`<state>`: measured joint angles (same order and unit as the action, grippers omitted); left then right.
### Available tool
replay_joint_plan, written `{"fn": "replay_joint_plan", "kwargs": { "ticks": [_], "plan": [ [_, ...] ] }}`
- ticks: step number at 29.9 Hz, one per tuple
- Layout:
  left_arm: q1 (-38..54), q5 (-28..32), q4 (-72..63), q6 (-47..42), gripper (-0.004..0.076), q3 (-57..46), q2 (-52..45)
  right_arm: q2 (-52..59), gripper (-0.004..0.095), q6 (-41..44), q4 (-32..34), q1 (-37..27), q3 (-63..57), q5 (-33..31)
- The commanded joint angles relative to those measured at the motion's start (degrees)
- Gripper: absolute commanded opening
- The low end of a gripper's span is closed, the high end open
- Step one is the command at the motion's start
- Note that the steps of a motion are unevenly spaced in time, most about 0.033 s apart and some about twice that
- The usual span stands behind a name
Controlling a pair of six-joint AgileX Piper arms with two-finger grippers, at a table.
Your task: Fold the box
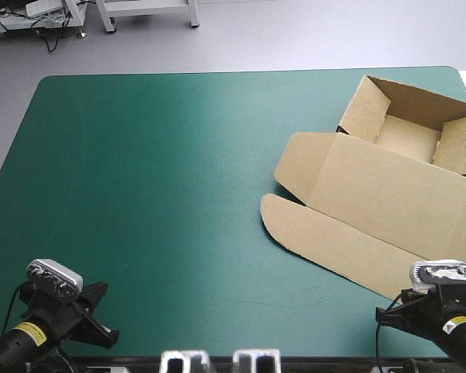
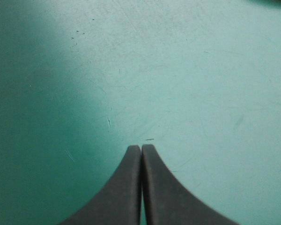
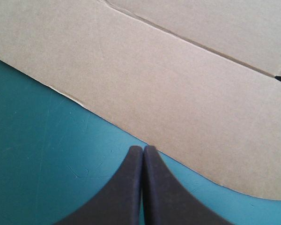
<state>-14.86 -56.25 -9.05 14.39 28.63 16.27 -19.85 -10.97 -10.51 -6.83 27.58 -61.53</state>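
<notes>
Left gripper (image 2: 141, 149): fingers are pressed together in one point with nothing between them; only bare teal-green cover (image 2: 187, 75) is seen ahead of it, well apart from the board.
Right gripper (image 3: 143, 149): fingers are likewise drawn together and empty; the tips are held just short of the curved edge of the flap (image 3: 168, 84), over the cover.
Box (image 1: 388, 186): it is found in the right half of the high view, as an open tray (image 1: 408, 136) at the upper right with walls raised, and the lid (image 1: 373, 186) laid flat toward the lower right, ending in a rounded flap (image 1: 326, 233).
Stage: the tray is judged formed, while the lid and flap are not yet raised.
Risk: if the flap edge is pushed with pointed, empty fingers, the light board could be slid across the cover rather than lifted, and the tucked walls could be sprung loose.
Risk: a one-sided lift could twist the lid off its crease, since the left arm is placed far from the box.
Hidden: the box's right side is cut off by the frame edge, and the flap's near corner is covered by the right arm.
Unclear: the height of the right fingertips above the cover cannot be judged.
</notes>
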Motion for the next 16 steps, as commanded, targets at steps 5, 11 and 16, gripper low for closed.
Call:
{"fn": "replay_joint_plan", "kwargs": {
  "ticks": [5,11,16],
  "plan": [
    [-0.20,3.60,-0.93,-0.04,-0.0010,1.31,0.87,-0.51,-0.0020,-0.09,-0.81,0.17,1.28,2.99],
    [-0.20,3.96,-0.93,0.07,-0.0010,1.31,0.87,-0.51,-0.0020,-0.09,-0.81,0.17,1.28,2.99],
    [-0.20,3.86,-0.93,0.06,-0.0010,1.31,0.87,-0.51,-0.0020,-0.09,-0.81,0.17,1.28,2.99]
  ]
}}
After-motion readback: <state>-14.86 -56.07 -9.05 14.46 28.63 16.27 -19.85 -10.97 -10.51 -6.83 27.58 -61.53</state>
